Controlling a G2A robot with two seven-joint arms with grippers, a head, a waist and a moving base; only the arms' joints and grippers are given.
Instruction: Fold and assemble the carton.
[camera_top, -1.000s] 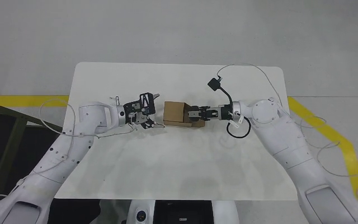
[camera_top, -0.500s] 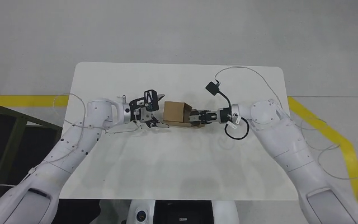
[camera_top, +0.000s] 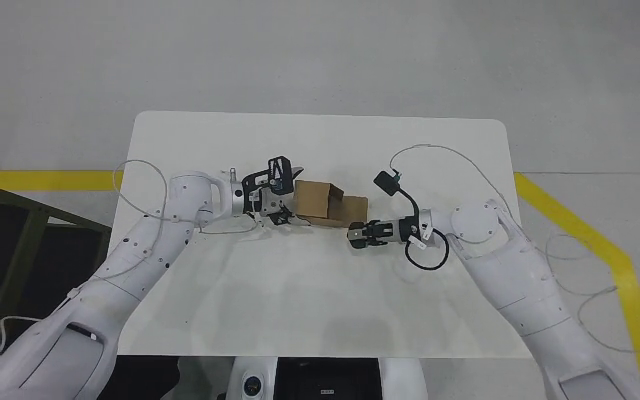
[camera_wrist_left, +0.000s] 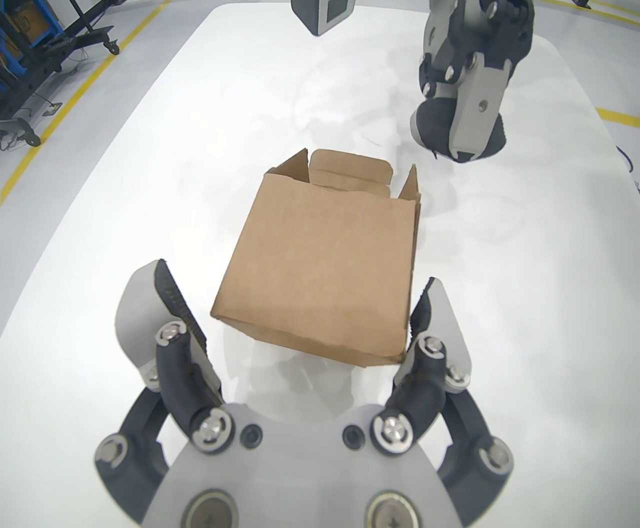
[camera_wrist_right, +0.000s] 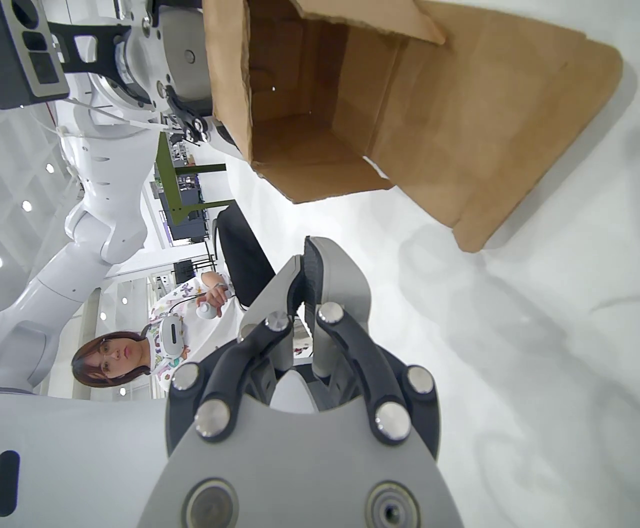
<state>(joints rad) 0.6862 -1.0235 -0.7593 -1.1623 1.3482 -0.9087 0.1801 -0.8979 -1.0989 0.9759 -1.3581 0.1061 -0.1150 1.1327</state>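
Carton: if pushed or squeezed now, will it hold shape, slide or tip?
Probably light and apt to slide: the carton is empty thin board on a smooth white table. Likely to skew if squeezed, since one end stands open with loose flaps. Tipping seems unlikely: it lies on a broad face.
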